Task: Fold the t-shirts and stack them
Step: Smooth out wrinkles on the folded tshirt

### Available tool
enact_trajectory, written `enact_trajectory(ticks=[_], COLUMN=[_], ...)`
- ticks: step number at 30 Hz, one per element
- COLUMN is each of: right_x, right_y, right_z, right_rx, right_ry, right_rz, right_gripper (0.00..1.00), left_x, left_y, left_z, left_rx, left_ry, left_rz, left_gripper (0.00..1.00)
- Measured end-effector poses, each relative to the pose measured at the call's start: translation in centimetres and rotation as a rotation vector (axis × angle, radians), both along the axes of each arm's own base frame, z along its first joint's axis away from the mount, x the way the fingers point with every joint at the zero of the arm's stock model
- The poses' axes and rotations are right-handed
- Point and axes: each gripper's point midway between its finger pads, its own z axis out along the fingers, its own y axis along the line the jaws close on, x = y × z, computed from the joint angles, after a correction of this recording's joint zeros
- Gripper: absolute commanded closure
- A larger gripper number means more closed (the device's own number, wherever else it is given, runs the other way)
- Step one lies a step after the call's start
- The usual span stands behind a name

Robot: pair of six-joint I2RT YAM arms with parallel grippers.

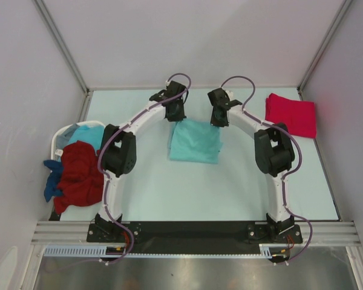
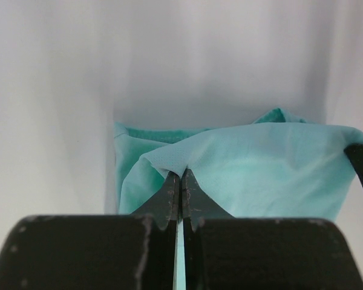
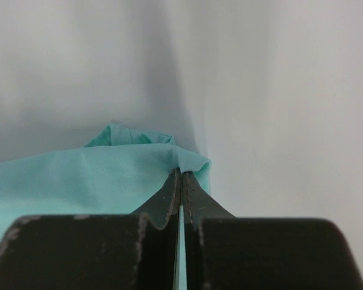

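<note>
Teal shirt (image 1: 195,142) lies just below my left gripper (image 2: 180,176) and right gripper (image 3: 180,175), with bare table (image 1: 230,187) open to either side; each gripper is clamped tight on one far corner.

No text was legible, no labels, brands, numbers or signs could be read in any of the three views.
</note>
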Motion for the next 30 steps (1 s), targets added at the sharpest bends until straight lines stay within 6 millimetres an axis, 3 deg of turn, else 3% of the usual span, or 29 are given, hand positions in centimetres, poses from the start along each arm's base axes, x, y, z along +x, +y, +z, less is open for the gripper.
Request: enact_trajectory(ticks=[6, 9, 13, 16, 17, 20, 24, 28, 30], right_x=[0.8, 1.3, 1.6, 1.6, 1.6, 1.8, 1.9, 1.9, 1.7], right_y=[-0.2, 0.0, 0.2, 0.3, 0.4, 0.5, 0.5, 0.1, -0.2], right_z=[0.9, 1.0, -0.4, -1.9, -2.4, -3.4, -3.4, -3.2, -2.5], right_rx=[0.012, 0.018, 0.015, 0.010, 0.008, 0.007, 0.006, -0.013, -0.023], right_ry=[-0.022, -0.029, -0.010, 0.016, 0.025, 0.041, 0.040, 0.036, 0.027], right_rz=[-0.009, -0.010, -0.006, -0.003, -0.002, 0.000, 0.000, -0.006, -0.006], right_gripper=[1.00, 1.00, 1.00, 1.00, 0.97, 0.87, 0.71, 0.67, 0.66], left_x=[1.2, 1.5, 1.6, 1.6, 1.6, 1.5, 1.5, 1.7, 1.6], left_y=[0.4, 0.7, 1.0, 1.1, 1.0, 0.9, 1.1, 1.8, 2.2], left_z=[0.7, -0.1, -2.2, -4.2, -4.7, -5.7, -5.8, -5.3, -4.1], left_rx=[-0.011, -0.006, 0.008, 0.021, 0.026, 0.030, 0.039, 0.062, 0.067], left_ry=[-0.021, -0.009, 0.029, 0.063, 0.073, 0.094, 0.097, 0.077, 0.056], left_rz=[0.015, 0.023, 0.028, 0.029, 0.029, 0.024, 0.031, 0.055, 0.069], left_gripper=[1.00, 1.00, 0.98, 0.86, 0.75, 0.56, 0.44, 0.39, 0.39])
